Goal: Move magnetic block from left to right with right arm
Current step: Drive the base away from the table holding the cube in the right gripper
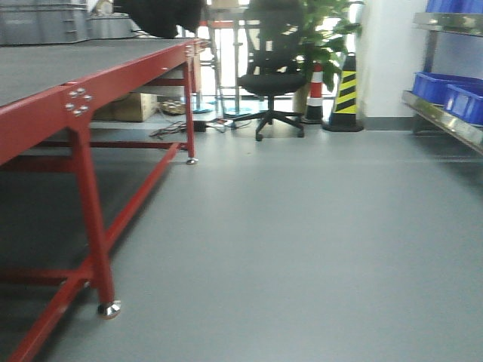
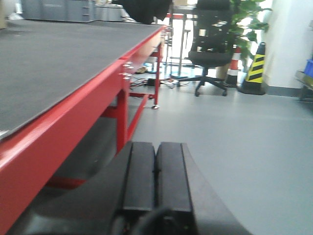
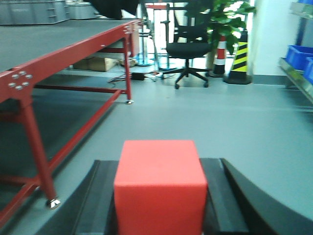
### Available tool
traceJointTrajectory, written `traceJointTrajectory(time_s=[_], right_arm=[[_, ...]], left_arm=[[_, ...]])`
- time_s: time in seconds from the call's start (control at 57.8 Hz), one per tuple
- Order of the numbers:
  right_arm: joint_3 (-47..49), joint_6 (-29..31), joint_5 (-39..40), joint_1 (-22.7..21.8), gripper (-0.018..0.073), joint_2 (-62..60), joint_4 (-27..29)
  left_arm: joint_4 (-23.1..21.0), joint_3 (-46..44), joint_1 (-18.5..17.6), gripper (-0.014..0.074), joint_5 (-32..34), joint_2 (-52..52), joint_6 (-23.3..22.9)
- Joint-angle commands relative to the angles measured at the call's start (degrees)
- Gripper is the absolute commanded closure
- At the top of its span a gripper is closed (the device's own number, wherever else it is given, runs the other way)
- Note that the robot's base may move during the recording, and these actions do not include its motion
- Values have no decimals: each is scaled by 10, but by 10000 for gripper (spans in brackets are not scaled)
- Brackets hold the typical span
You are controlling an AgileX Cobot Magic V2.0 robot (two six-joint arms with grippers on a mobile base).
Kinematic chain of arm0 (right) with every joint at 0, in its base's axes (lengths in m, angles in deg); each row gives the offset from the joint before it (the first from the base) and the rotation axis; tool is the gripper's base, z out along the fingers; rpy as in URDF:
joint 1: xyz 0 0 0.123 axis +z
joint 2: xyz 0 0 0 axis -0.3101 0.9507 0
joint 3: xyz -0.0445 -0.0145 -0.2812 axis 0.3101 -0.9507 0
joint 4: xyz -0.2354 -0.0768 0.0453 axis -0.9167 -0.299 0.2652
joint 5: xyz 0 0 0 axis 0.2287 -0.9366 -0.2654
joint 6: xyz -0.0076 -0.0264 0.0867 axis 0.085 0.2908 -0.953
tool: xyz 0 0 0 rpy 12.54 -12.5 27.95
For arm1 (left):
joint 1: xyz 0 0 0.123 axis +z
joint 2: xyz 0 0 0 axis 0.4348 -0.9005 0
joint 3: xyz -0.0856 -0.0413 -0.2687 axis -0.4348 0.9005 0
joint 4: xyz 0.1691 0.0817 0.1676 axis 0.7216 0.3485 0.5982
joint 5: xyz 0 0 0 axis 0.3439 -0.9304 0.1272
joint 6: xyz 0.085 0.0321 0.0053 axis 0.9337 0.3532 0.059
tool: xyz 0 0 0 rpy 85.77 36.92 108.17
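Note:
The magnetic block point(image 3: 160, 183), a plain red cube, fills the bottom middle of the right wrist view, clamped between the two black fingers of my right gripper point(image 3: 160, 164). It is held in the air over the grey floor, to the right of the red-framed table point(image 3: 68, 54). My left gripper point(image 2: 156, 147) sits low beside the table's red edge point(image 2: 58, 127); its two black pads are pressed together with nothing between them. Neither gripper shows in the front view.
The red table point(image 1: 83, 90) with a dark grey mat runs along the left. Behind stand a black office chair point(image 1: 272, 75), a striped cone point(image 1: 346, 94), a potted plant point(image 1: 332, 38) and a cardboard box point(image 1: 136, 107). Blue bins point(image 1: 453, 94) sit on shelves at right.

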Motion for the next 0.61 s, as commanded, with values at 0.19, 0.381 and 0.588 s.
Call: traceJointTrajectory(time_s=[0.19, 0.381, 0.588], right_arm=[[17, 5, 47, -5, 326, 2, -1], [17, 5, 47, -5, 326, 2, -1], [17, 5, 47, -5, 326, 2, -1]], left_arm=[[-1, 4, 1, 722, 46, 7, -4], [-1, 4, 1, 722, 46, 7, -4], [-1, 4, 1, 722, 46, 6, -4]])
